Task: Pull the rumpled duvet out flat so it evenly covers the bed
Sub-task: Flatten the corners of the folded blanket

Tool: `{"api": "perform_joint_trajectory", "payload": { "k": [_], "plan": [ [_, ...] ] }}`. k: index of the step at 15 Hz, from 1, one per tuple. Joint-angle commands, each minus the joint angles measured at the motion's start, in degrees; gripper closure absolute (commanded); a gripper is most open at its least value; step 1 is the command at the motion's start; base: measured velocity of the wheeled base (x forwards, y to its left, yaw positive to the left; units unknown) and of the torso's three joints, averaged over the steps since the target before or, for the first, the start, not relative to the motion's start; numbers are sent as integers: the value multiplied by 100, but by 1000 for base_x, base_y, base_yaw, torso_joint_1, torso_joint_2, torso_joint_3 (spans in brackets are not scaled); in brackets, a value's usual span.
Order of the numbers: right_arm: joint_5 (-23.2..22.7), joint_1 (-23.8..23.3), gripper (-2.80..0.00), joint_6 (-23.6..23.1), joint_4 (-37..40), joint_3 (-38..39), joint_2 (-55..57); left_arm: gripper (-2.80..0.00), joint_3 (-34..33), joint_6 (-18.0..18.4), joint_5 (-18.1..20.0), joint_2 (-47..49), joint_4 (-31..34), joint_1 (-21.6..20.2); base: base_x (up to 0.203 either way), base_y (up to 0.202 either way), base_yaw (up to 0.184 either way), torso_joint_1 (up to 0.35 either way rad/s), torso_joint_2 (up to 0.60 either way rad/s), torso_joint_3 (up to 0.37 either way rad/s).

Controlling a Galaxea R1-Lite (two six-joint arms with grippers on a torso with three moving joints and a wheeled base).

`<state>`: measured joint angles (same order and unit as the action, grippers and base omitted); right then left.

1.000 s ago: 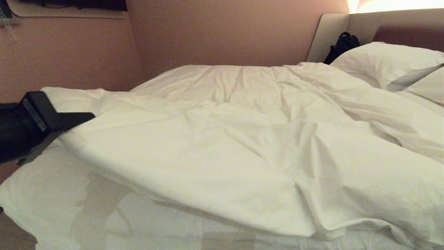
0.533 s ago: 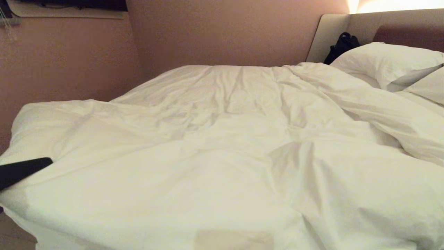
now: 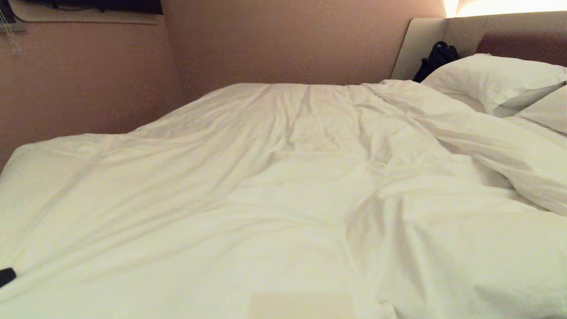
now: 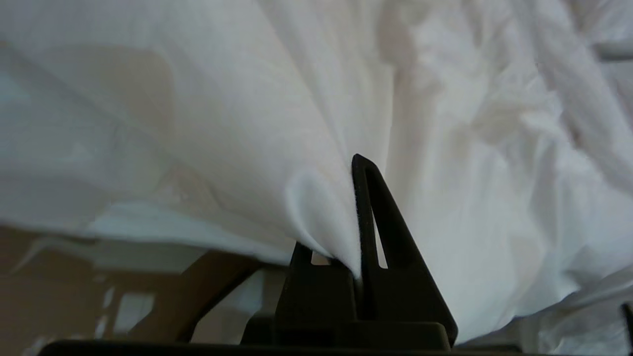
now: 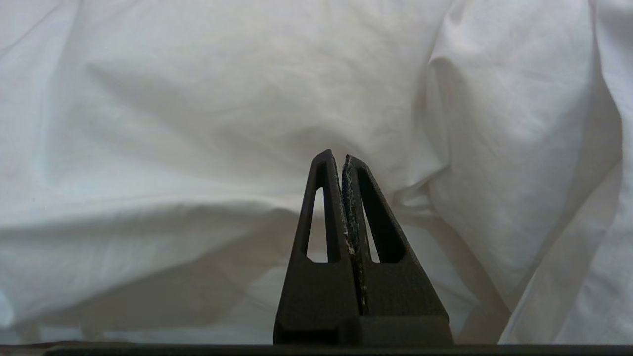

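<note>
Duvet point(image 3: 274, 186): big puffy white cover, fills most of the head view from the bottom edge up to the middle. Lots of creases. Bunched in a thick fold at right, just below the pillows.
Bed point(image 3: 421, 48): runs from bottom left to upper right of the head view. Padded headboard at upper right, w/ a glow of light above it.
Pillows point(image 3: 491, 77): two white ones at far right, up by the headboard, touching the duvet's top fold.
Black bag point(image 3: 436, 57): dark lump in the upper right, betw. the headboard and the pillows.
Wall point(image 3: 266, 40): pinkish brown, across the top of the head view.
Left gripper point(image 4: 357, 217): pinched tight on the duvet's edge. In the left wrist view the cloth goes in betw. the two black fingers and hides most of one. In the head view only a small black bit shows at the far left edge, low down point(image 3: 6, 277).
Right gripper point(image 5: 342, 207): fingers pressed together, nothing betw. them. Points at white cloth in the right wrist view. Not seen in the head view.
</note>
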<state>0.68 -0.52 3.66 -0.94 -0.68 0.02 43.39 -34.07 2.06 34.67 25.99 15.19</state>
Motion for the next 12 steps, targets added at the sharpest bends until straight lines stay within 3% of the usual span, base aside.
{"api": "perform_joint_trajectory", "payload": {
  "k": [1, 12],
  "plan": [
    [2, 0, 0, 3, -3, -2, -2, 0, -144, 4, 5, -411, 265, -3, 0, 0, 0, 0, 0, 0],
    [2, 0, 0, 3, -3, -2, -2, 0, -537, 31, -35, -413, 258, -7, 0, 0, 0, 0, 0, 0]
  ]
}}
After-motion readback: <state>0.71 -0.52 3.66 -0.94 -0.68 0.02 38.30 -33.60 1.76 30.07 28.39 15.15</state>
